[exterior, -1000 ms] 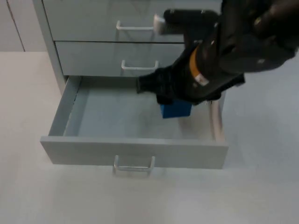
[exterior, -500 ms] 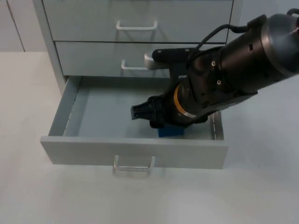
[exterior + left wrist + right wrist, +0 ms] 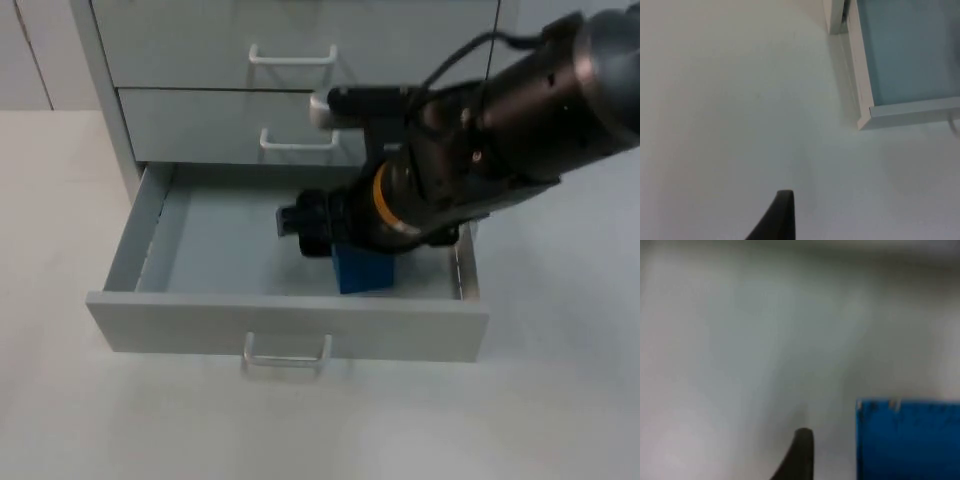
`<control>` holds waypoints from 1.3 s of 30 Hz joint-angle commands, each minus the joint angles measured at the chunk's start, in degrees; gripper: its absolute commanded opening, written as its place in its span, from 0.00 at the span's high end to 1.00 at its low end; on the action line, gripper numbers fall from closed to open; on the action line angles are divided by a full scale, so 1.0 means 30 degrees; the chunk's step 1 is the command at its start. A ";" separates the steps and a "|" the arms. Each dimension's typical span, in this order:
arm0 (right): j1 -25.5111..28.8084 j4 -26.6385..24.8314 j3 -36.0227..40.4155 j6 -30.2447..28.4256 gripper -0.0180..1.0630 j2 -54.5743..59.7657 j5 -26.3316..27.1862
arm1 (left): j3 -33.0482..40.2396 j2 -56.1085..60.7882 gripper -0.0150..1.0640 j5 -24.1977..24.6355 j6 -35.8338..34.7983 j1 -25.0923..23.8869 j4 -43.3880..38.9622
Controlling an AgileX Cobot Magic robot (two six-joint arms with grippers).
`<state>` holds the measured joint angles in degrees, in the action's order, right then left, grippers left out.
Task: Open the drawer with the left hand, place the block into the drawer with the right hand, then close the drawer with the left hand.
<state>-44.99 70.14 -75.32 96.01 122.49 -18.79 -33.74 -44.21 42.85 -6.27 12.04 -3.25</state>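
The grey bottom drawer (image 3: 285, 325) stands pulled out. A blue block (image 3: 365, 272) lies on its floor near the front right corner. My right gripper (image 3: 302, 230) hovers inside the drawer, just left of and behind the block, and is open with nothing in it. In the right wrist view the blue block (image 3: 907, 440) sits beside one black fingertip (image 3: 801, 450), with a gap between them. My left arm waits over the bare table; its wrist view has one fingertip (image 3: 782, 215) and the drawer's left front corner (image 3: 865, 112).
The grey cabinet (image 3: 100, 60) rises behind the drawer, with two shut drawers and their white handles (image 3: 290, 55) (image 3: 298, 142). The open drawer's handle (image 3: 287, 355) sticks out toward the table's front. White table lies left, right and in front.
My right arm carried the block down into the drawer, then let it go and drew back a little. The block now rests on the drawer floor.
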 commanded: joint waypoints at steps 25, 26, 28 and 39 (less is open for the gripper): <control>-0.0093 -1.0140 0.7783 -1.1556 0.24 -1.1012 -0.1748 | 0.0111 0.0115 0.01 -0.0077 -0.0058 -0.0049 0.0192; -0.0093 -1.0140 0.8142 -1.1556 0.24 -1.1208 -0.1748 | 0.0111 0.0115 0.01 -0.0077 -0.0058 -0.0049 0.0192; -0.0093 -1.0140 0.8576 -1.1556 0.24 -1.1373 -0.1712 | 0.0111 0.0115 0.01 -0.0077 -0.0058 -0.0049 0.0159; 0.1989 -1.3132 0.8784 -1.5527 0.24 -1.1375 -0.1635 | 0.0111 0.0115 0.01 -0.0077 -0.0058 -0.0049 0.0000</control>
<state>-40.42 33.42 -49.21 53.46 88.81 -23.79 -33.74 -44.21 42.85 -6.27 12.04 -3.25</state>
